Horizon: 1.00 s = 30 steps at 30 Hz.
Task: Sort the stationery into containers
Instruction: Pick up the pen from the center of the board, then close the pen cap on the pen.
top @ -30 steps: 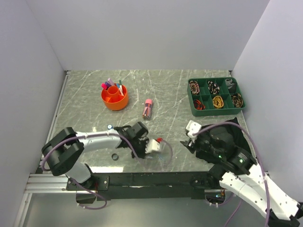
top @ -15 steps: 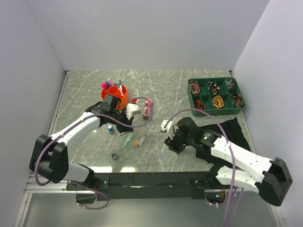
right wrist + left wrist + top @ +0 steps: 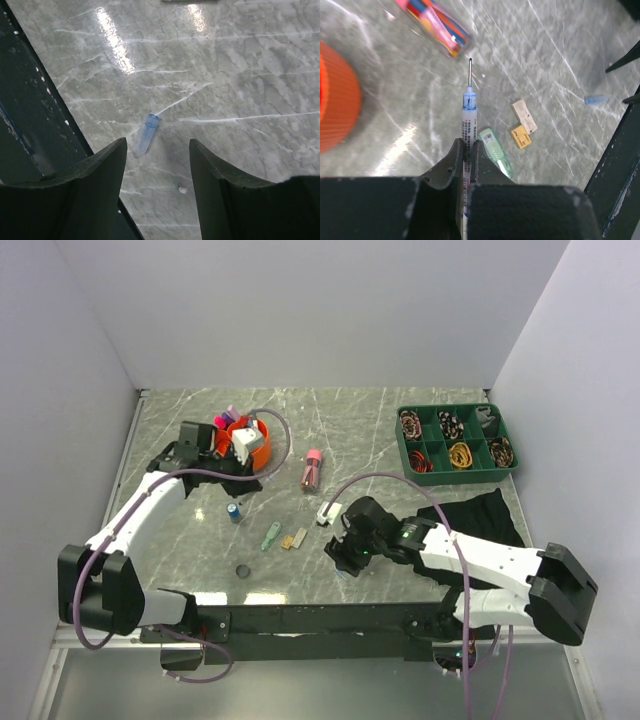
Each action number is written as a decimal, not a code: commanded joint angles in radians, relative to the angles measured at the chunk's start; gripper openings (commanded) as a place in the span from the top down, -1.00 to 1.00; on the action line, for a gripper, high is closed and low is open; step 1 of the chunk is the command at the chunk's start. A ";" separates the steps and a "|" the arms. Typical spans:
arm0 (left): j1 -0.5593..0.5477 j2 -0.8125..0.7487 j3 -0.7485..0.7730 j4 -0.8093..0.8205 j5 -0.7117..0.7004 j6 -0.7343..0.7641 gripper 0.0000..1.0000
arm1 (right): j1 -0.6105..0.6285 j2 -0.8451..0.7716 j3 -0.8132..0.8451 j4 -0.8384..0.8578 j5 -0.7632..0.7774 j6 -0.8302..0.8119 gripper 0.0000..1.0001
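Left gripper [image 3: 466, 150]: clamped on a thin white pen with a blue collar [image 3: 468, 125]. The pen's bare metal tip points away from the fingers, out over the table.
Left gripper, overhead view [image 3: 243, 462]: held right next to the round orange plastic pot [image 3: 242, 445].
Round orange plastic pot: at the far left of the grey marble table [image 3: 380, 430]. Markers with pink and purple caps stand in its far sections, and the centre cup is visible.
Right gripper [image 3: 155, 160]: jaws spread wide and holding nothing, low over the near edge of the table.
Small translucent blue pen cap [image 3: 146, 133]: lies flat on the marble between the spread fingers and touches neither.
Pink tube [image 3: 312, 470]: lies on the table right of the pot.
Green clip [image 3: 271, 536] and yellow eraser [image 3: 293, 539]: side by side, near the middle of the table.
Small blue cylinder [image 3: 233, 512]: on the table, nearer than the pot.
Small black ring [image 3: 242, 570]: alone near the front edge.
Green divided tray [image 3: 455, 470]: far right, with coiled bands in its compartments.
Black cloth [image 3: 485, 515]: nearer than the tray, with the right arm partly across it.
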 commanded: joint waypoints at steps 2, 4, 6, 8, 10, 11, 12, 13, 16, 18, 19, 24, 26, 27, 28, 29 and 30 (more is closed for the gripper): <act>0.049 -0.066 0.045 -0.012 0.059 -0.015 0.98 | 0.032 0.041 0.033 0.068 0.043 0.058 -0.23; 0.065 -0.080 0.042 -0.015 0.062 -0.010 0.98 | 0.044 0.074 0.041 0.070 0.047 0.079 -0.22; 0.074 -0.095 0.034 -0.015 0.064 -0.007 0.98 | 0.049 0.105 0.051 0.068 0.051 0.102 -0.22; 0.088 -0.105 0.028 -0.021 0.067 -0.004 0.98 | 0.052 0.114 0.056 0.067 0.061 0.119 -0.20; 0.103 -0.119 0.022 -0.023 0.071 -0.001 0.98 | 0.054 0.122 0.064 0.059 0.084 0.141 -0.19; 0.108 -0.122 0.020 -0.026 0.074 0.002 0.98 | 0.054 0.125 0.074 0.047 0.090 0.150 -0.20; 0.115 -0.128 0.019 -0.029 0.074 0.010 0.98 | 0.055 0.122 0.093 0.034 0.092 0.156 -0.20; 0.118 -0.131 0.017 -0.026 0.074 0.011 0.98 | 0.055 0.117 0.108 0.001 0.081 0.150 -0.21; 0.134 -0.137 0.008 -0.010 0.079 0.010 0.98 | 0.055 0.117 0.186 -0.099 0.113 0.086 -0.26; 0.138 -0.140 0.000 -0.001 0.085 0.002 0.98 | 0.055 0.128 0.238 -0.192 0.139 0.040 -0.30; 0.138 -0.142 -0.003 0.006 0.087 0.001 0.98 | 0.055 0.136 0.249 -0.219 0.150 0.012 -0.30; 0.140 -0.137 -0.012 0.029 0.087 -0.007 0.98 | 0.066 0.148 0.232 -0.297 0.127 0.016 -0.27; 0.141 -0.135 -0.011 0.033 0.084 -0.006 0.98 | 0.069 0.165 0.246 -0.295 0.120 0.045 -0.27; 0.141 -0.135 -0.012 0.036 0.082 -0.006 0.98 | 0.069 0.178 0.254 -0.305 0.107 0.085 -0.26; 0.143 -0.135 -0.011 0.034 0.082 -0.002 0.98 | 0.070 0.195 0.264 -0.317 0.097 0.104 -0.25; 0.144 -0.139 -0.011 0.031 0.081 0.002 0.98 | 0.070 0.217 0.278 -0.328 0.083 0.142 -0.25; 0.147 -0.139 -0.012 0.030 0.081 0.005 0.98 | 0.070 0.226 0.280 -0.349 0.055 0.179 -0.23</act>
